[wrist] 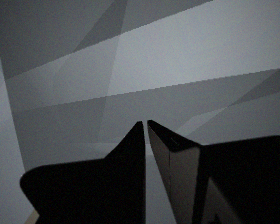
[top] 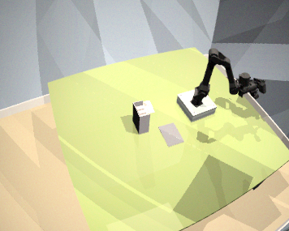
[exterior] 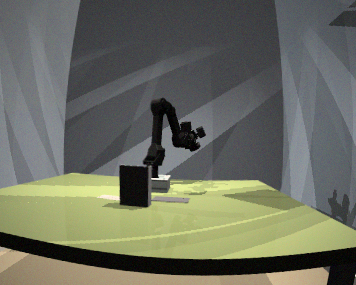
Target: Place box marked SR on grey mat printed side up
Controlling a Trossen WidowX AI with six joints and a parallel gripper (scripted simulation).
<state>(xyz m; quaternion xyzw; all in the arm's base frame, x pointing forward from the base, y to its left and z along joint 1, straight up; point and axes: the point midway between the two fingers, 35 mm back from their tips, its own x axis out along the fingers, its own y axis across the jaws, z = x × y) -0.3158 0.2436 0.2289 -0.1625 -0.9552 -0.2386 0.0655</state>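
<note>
Claw (top: 263, 86) (exterior: 200, 140) (wrist: 144, 125) closed nearly fully, nothing held, raised well apart from the bin (top: 141, 120) (exterior: 134, 186). Boxes (top: 143, 109) stand inside the bin; which is SR, cannot tell. Grey mat (top: 171, 134) (exterior: 172, 199) lies beside the bin on the tabletop (top: 112, 163) (exterior: 198, 236).

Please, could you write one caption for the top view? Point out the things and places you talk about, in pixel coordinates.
Robot arm, its closed gripper (top: 263, 87) (wrist: 144, 125) away from the bin (top: 144, 123) (exterior: 135, 186), beside a grey mat (top: 171, 134) (exterior: 172, 199).

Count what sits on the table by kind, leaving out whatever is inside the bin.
Bin: 1
Grey mat: 1
White base block: 1
Robot arm, standing on that block: 1
Total: 4
</note>
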